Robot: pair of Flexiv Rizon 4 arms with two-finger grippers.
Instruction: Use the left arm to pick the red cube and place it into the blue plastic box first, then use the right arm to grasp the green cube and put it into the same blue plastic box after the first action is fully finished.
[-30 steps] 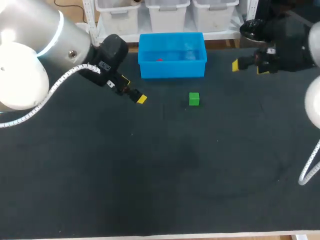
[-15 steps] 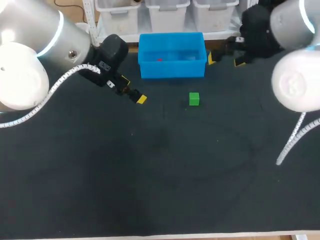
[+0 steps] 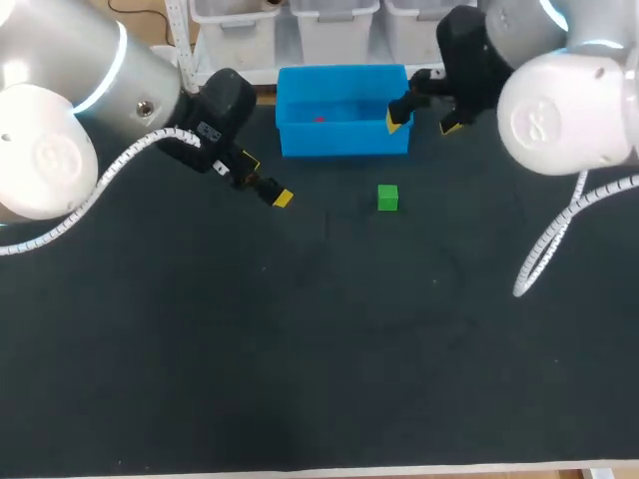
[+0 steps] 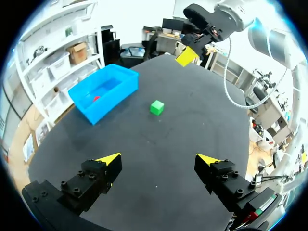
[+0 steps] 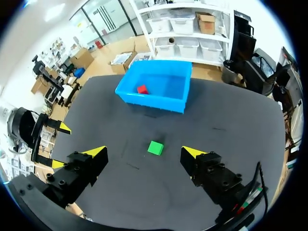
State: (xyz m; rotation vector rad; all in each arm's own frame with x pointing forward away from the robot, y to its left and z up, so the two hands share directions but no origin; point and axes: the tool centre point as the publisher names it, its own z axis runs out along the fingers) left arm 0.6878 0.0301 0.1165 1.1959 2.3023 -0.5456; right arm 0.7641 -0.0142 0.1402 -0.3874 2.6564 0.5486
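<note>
Right gripper (image 3: 422, 120) swung inward; green cube (image 5: 155, 147) ahead, not touching.

Head camera: high, behind, facing down on table (image 3: 300, 359). 2 wrist cameras: oblique, share blue box (image 3: 344, 140).

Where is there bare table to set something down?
The near half of the black table, from the small green cube to the front edge, is bare, as is the strip between the left end effector and that cube. Crowded: the far edge, with the blue plastic box holding the red cube and the right end effector at its right corner.
</note>
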